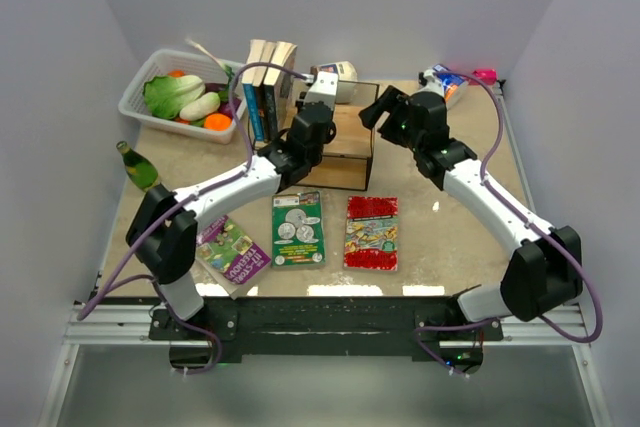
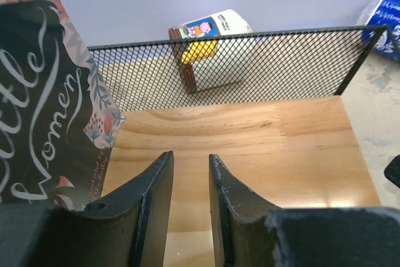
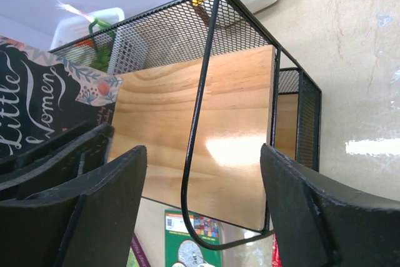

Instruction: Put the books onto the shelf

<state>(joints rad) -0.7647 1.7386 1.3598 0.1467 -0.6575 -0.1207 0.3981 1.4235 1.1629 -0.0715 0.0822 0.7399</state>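
The shelf [image 1: 350, 142], a black wire frame with wooden boards, stands at the middle back of the table. Upright books [image 1: 268, 87] lean at its left end, the nearest a dark "Little Women" cover [image 2: 44, 110] [image 3: 37, 110]. Flat on the table in front lie a purple-and-green book [image 1: 232, 247], a green one [image 1: 298, 229] and a red one [image 1: 372, 232]. My left gripper [image 1: 322, 87] [image 2: 190, 154] hovers over the top board [image 2: 250, 136], jaws slightly apart, nothing between them. My right gripper [image 1: 370, 110] [image 3: 203, 151] is wide open at the shelf's right end, straddling the wire end frame [image 3: 194, 129] without touching.
A white basket [image 1: 140, 97] of vegetables sits at the back left, with a green bottle [image 1: 138, 165] in front of it. A white packet lies behind the shelf's mesh back. A blue-and-white packet [image 1: 445, 82] lies at the back right.
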